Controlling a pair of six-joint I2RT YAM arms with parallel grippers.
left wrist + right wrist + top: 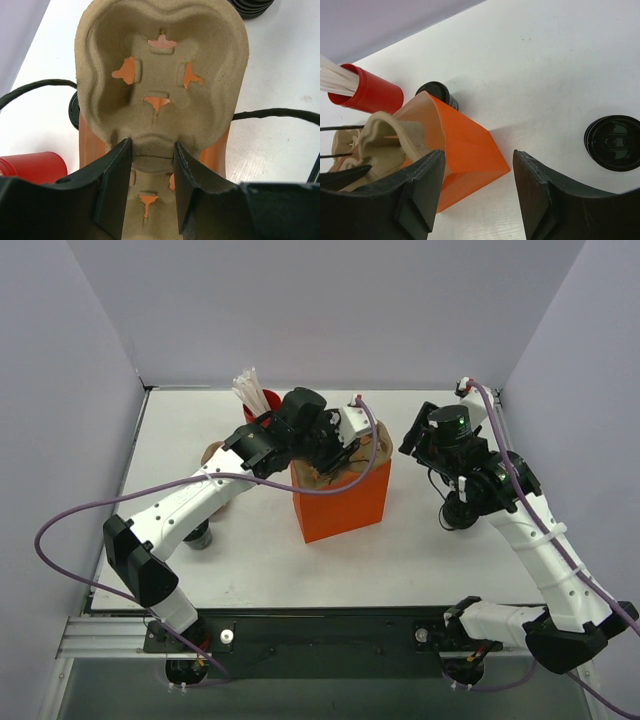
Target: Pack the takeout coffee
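The takeout coffee shows as dark cups with black lids. One lid (pixel 612 143) stands on the table right of my right gripper (pixel 479 165), which hangs open and empty beside the orange bag (pixel 470 150). Another lid (pixel 436 92) peeks out behind the bag. A lid's edge (pixel 251 6) shows at the top of the left wrist view. A dark cup (pixel 200 536) stands half hidden under the left arm. My left gripper (pixel 152 150) is shut on the middle ridge of a brown pulp cup carrier (pixel 160 65), held over the open top of the orange bag (pixel 340 498). Its cup wells are empty.
A red cup (pixel 262 402) of white sticks stands at the back left, also seen as the red cup (pixel 367 92) beyond the bag. Purple cables loop from both arms. Grey walls close in the white table (pixel 420 560) on three sides.
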